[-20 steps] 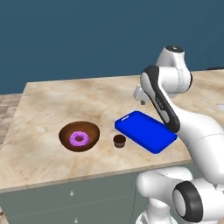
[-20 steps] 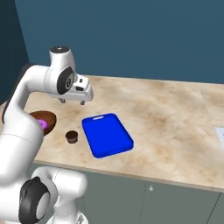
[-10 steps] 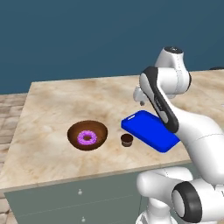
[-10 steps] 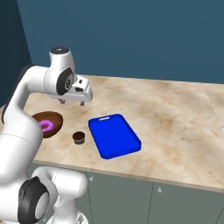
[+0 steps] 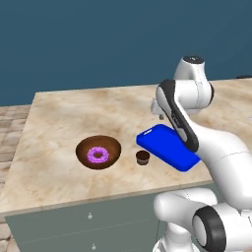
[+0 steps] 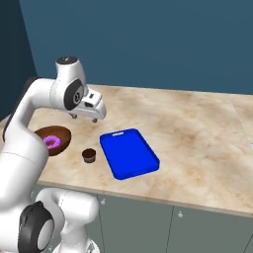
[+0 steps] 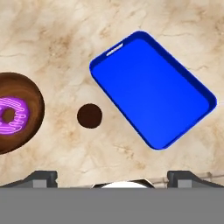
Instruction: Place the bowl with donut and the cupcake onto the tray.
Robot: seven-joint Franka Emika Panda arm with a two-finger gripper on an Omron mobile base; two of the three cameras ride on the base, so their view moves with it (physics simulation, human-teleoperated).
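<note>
- Bowl [image 5: 98,152] first: round, dark brown, wood-looking and shallow, sitting on the marble-pattern worktop [image 5: 64,118] to the left of everything else.
- Inside it lies the donut [image 5: 98,155], a small ring with bright pink-purple icing, flat in the middle of the bowl and way smaller than it.
- Cupcake [image 5: 142,157] is tiny, dark chocolate on top with a lighter brown wrapper. It stands on the worktop between bowl and tray, apart from both, a bit closer to the tray's near corner.
- Tray [image 5: 167,147] is flat, bright blue, rectangular with rounded corners and a low rim, with a little handle slot at one short end. It lies at an angle to the worktop edge and has nothing on it.
- From the hand camera you look straight down: tray [image 7: 153,89] on the right, cupcake [image 7: 89,115] as a dark disc in the middle, bowl [image 7: 22,94] with donut [image 7: 11,116] cut off by the left edge.
- Hand [image 6: 80,117] hangs up in the air above the worktop, behind the cupcake and tray, touching nothing. Its two fingers [image 7: 41,177] sit far apart at the bottom corners of its own view, so it's spread wide and holding nothing.
- Versus half a second ago: the whole scene has slid sideways in both base views, so the base drove. Bowl, cupcake and tray keep the same layout relative to each other, and the arm holds the same pose.
</note>
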